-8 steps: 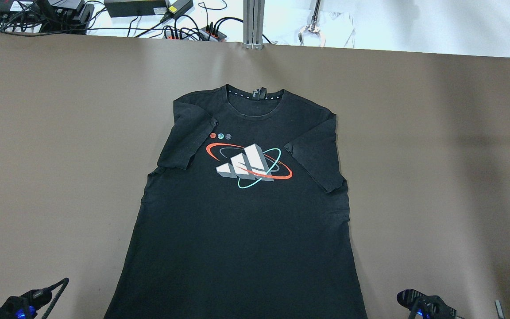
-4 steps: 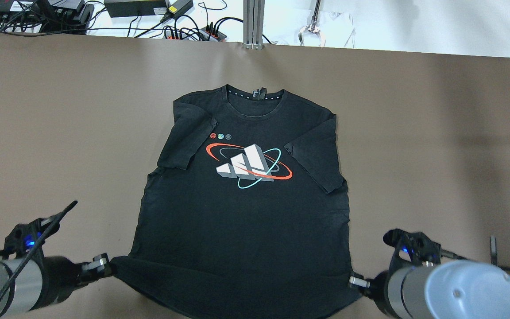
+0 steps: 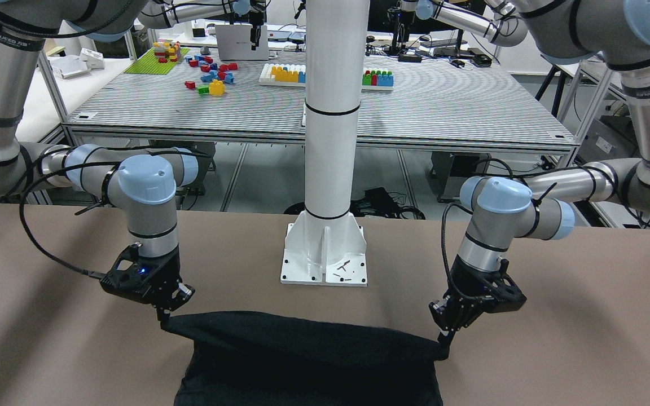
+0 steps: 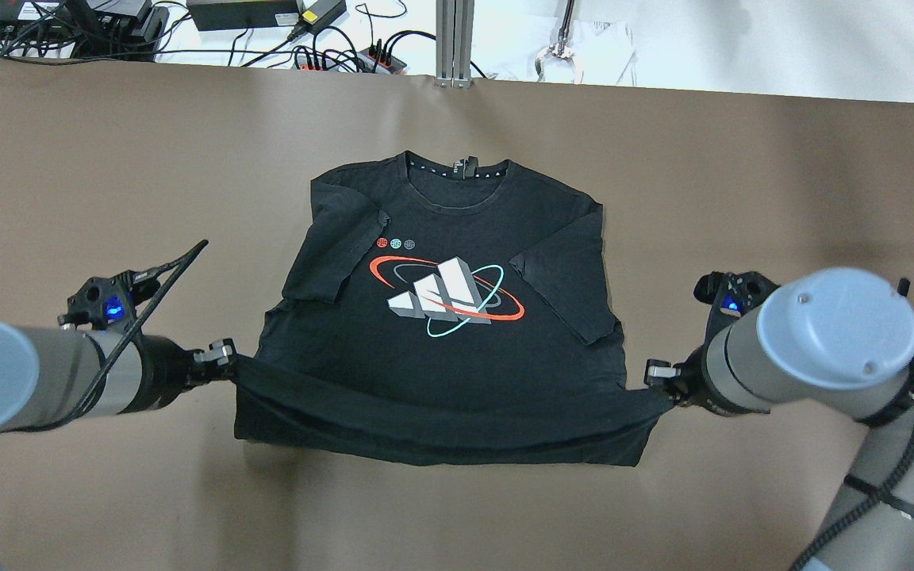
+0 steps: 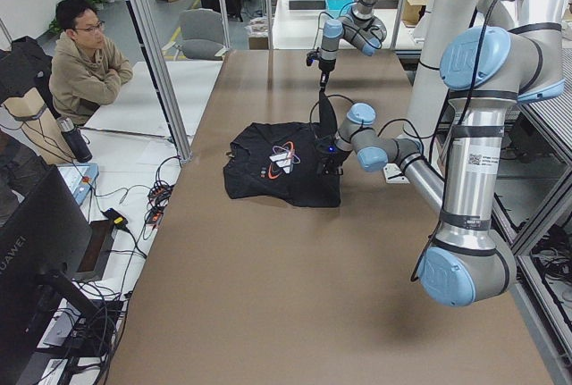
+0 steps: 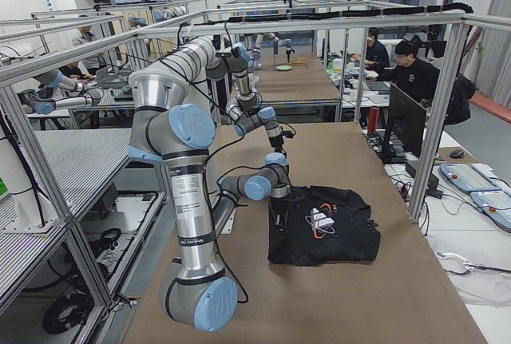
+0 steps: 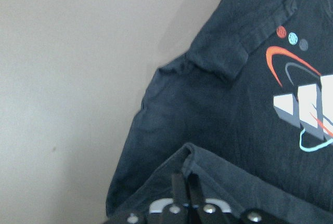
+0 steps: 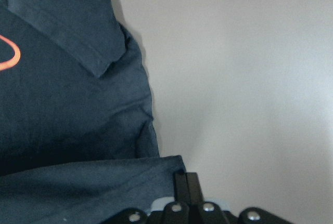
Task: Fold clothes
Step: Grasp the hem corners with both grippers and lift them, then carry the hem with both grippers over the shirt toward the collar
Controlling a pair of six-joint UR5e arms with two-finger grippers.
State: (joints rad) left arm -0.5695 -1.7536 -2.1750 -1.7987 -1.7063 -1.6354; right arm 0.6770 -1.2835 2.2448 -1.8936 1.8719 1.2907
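The left jaws are pressed together on one hem corner of the T-shirt (image 4: 441, 373), at 9 o'clock in the overhead view. The right jaws pinch the opposite corner at 3 o'clock. Between them the hem (image 3: 302, 332) hangs raised, sagging at its middle, doubled over the shirt's lower body, with the fold at 6 o'clock. The shirt is a black soft knit and lies mid-way across the brown surface (image 4: 108, 159). Its round collar (image 4: 457, 186) is at 12 o'clock and both short sleeves (image 4: 330, 246) are turned inward over the chest. The chest print (image 4: 445, 297) shows white-grey slanted bars ringed by orange-red and teal ovals, with three small dots (image 4: 395, 244) at its 10 o'clock.
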